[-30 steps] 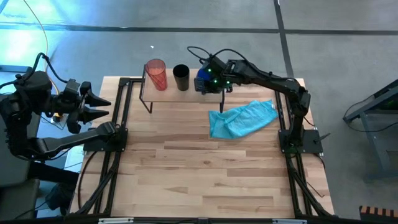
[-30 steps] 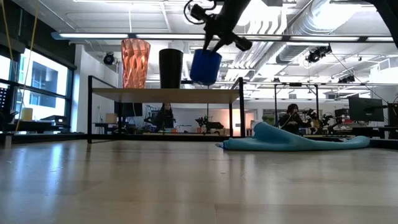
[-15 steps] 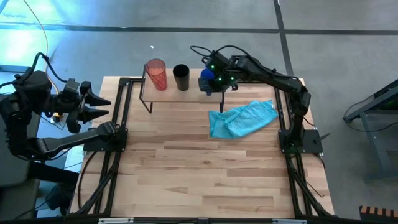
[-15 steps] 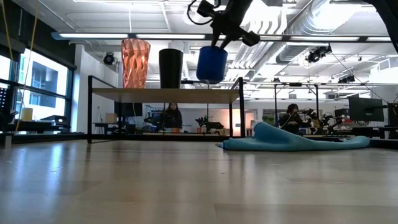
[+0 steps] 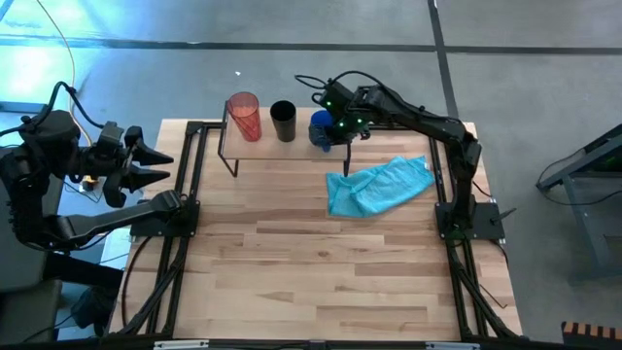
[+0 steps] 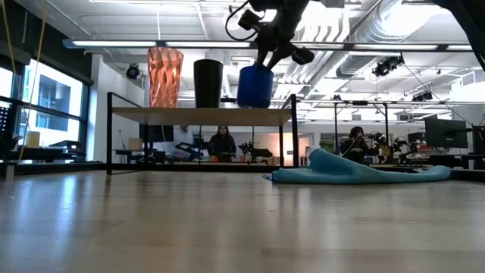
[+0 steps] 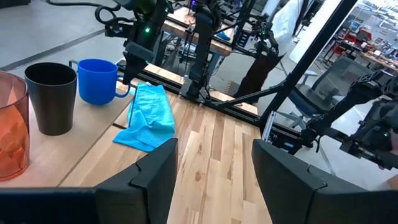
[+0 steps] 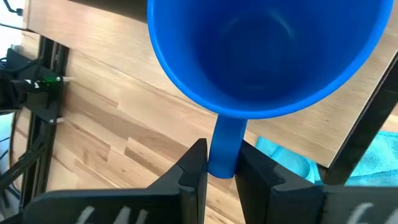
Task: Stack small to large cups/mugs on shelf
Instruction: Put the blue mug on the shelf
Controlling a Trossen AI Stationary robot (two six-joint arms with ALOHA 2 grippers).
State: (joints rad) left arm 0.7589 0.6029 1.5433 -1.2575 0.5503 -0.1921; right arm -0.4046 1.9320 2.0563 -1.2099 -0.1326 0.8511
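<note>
The shelf (image 5: 292, 146) stands at the table's far edge. On it stand an orange-red tumbler (image 5: 244, 116) at the left end and a black cup (image 5: 283, 121) beside it. At the shelf's right end is the blue mug (image 6: 255, 86), with my right gripper (image 8: 222, 165) shut on its handle. The left wrist view also shows the mug (image 7: 97, 81) next to the black cup (image 7: 52, 96). My left gripper (image 5: 160, 166) waits open beyond the table's left edge, well above it. My right gripper pinches the mug's handle (image 8: 224, 149) between its two fingers, one on each flat side. The fingers slant down from above and from the table's right side. The mug is upright, mouth up, its base level with the shelf board (image 6: 201, 115); whether it rests there I cannot tell.
A light-blue cloth (image 5: 379, 185) lies crumpled on the table to the right of the shelf. Black frame rails (image 5: 185, 185) run along the table's left and right sides. The near half of the tabletop (image 5: 311, 272) is bare wood. People sit far behind the table (image 6: 221, 142).
My right gripper has tipped further downward and turned the blue mug from tilted to upright. The mug first shifted slightly toward the table's right edge and rose, then came down until its base met the level of the shelf board.
</note>
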